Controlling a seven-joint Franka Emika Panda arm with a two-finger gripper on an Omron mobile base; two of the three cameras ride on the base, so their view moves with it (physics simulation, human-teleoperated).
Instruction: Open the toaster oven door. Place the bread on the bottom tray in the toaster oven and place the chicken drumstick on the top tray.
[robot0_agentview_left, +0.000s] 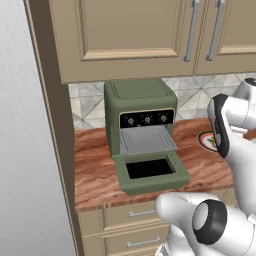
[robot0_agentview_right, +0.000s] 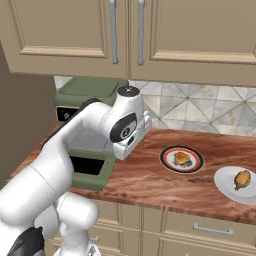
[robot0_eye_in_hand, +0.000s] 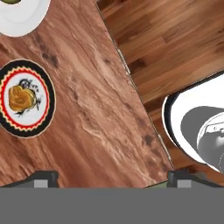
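Listing by view. Left base view: tall boxy olive-green toaster oven (robot0_agentview_left: 140, 116) with a black knob strip, standing at the far left of the reddish wood-grain worktop (robot0_agentview_left: 92, 167); its olive-green framed door with dark window (robot0_agentview_left: 151, 171) lies folded down flat toward the near edge, cavity open, a grey tray visible inside.

Right base view: round plate with red-and-black rim (robot0_agentview_right: 181, 159) carrying a golden-brown bun-like bread (robot0_agentview_right: 182, 158), mid-worktop; plain white plate (robot0_agentview_right: 238, 185) to the right with a browned chicken drumstick (robot0_agentview_right: 242, 179).

Hand view: end effector (robot0_eye_in_hand: 113, 178) spread wide, holding nothing, above bare worktop; the patterned plate sits well to one side.

Handling, as judged: bread light, soft, crushable, so grip gently across its sides. Drumstick firmer, possibly slick; take the thick middle.
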